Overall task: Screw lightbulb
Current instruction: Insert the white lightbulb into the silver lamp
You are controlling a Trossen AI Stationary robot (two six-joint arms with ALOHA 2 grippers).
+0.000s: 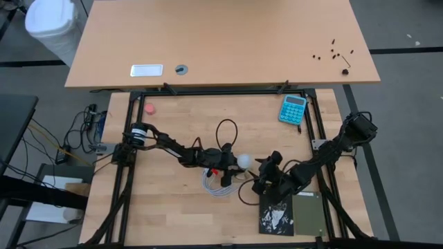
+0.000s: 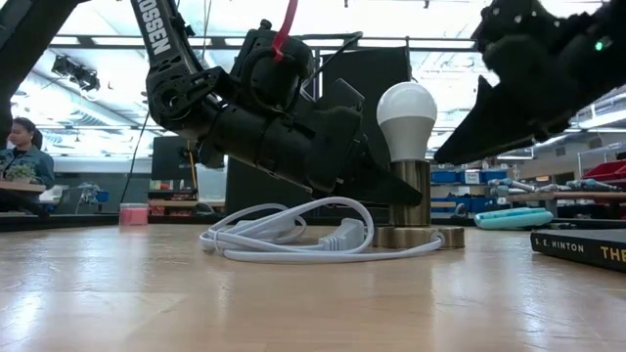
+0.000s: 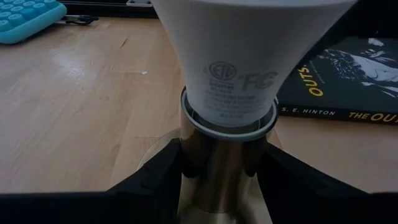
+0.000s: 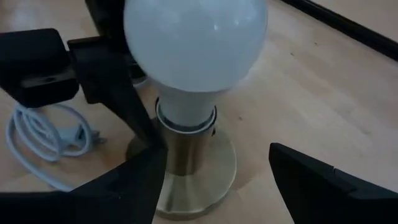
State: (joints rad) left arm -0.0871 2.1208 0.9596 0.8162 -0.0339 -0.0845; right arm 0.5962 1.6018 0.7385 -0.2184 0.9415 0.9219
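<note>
The white lightbulb (image 2: 407, 115) stands upright in a brass-coloured socket (image 2: 412, 196), whose round foot (image 2: 423, 237) rests on the wooden table. In the high view the lightbulb (image 1: 243, 160) is at mid-table. My left gripper (image 3: 221, 180) reaches in from the table's left and is shut on the socket's stem, just below the bulb. My right gripper (image 4: 217, 180) comes from the right, slanting down. It is open, with both fingers still to the right of the lamp and clear of the bulb (image 4: 196, 43). My left gripper pinches the socket's upright brass stem (image 3: 219, 163) between its two fingers (image 3: 158, 171), right under the bulb's collar. The fingers come from the table's left, slanting slightly down, and lie across the stem. The socket stands upright with its foot on the table.
A coiled white cable (image 2: 284, 235) with its plug lies beside the socket on the left. A dark book (image 1: 289, 213) lies near the front right and a blue calculator (image 1: 293, 108) at the far right. A small pink object (image 1: 149, 109) sits at the far left.
</note>
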